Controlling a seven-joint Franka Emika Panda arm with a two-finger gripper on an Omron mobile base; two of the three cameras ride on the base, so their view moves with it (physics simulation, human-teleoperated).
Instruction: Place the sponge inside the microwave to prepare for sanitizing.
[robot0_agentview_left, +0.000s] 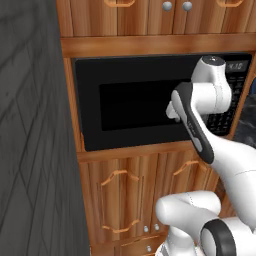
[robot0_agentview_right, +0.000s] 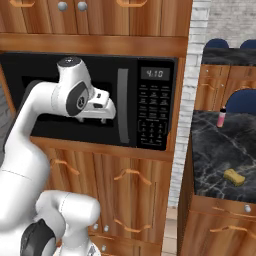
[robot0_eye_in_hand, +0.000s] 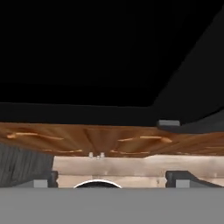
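Right base view: gripper (robot0_agentview_right: 102, 119) spread apart, empty, close before shut microwave (robot0_agentview_right: 150, 107) door, handle (robot0_agentview_right: 122, 105) just right; sponge (robot0_agentview_right: 234, 176) far right on counter (robot0_agentview_right: 215, 155)

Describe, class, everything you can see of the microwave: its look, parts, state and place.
The microwave is a large, glossy black built-in unit set in a wooden cabinet, with drawers and doors below and cupboards above. Its door has a dark window and is shut. A grey vertical handle stands beside a keypad on the right side, under a small display that seems to read 4:10. The gripper hangs in front of the door, near the handle; whether it touches is unclear.
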